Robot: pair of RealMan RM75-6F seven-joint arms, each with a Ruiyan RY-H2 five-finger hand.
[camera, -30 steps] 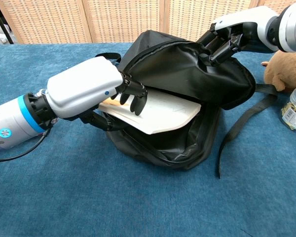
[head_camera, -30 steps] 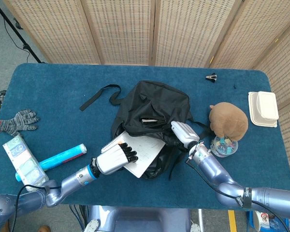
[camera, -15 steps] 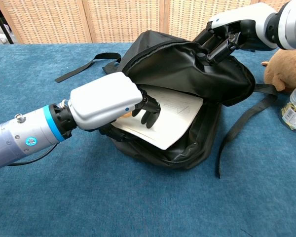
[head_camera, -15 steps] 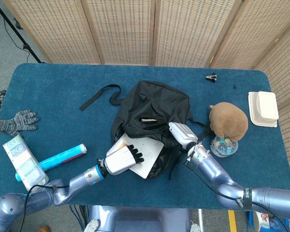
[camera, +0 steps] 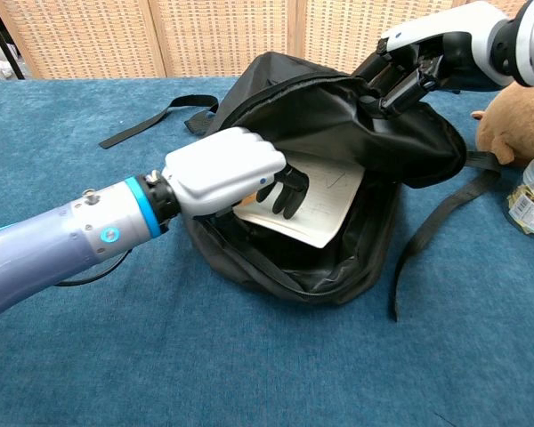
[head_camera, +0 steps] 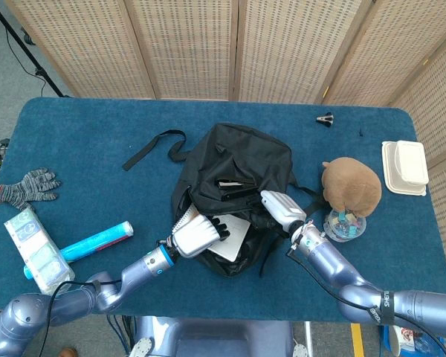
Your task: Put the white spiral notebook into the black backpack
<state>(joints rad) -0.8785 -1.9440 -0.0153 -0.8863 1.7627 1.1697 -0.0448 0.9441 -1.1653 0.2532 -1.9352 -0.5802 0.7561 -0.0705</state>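
left hand is gripping the white spiral notebook at frame centre, fingers curling over the page, thumb hidden beneath. the notebook is sitting partly inside the black backpack, its far edge lost under the flap. right hand, upper right, is pinching that flap and holding it raised; the arm is cut off by the frame edge. a blue table is carrying everything, and a woven folding screen is filling the background.
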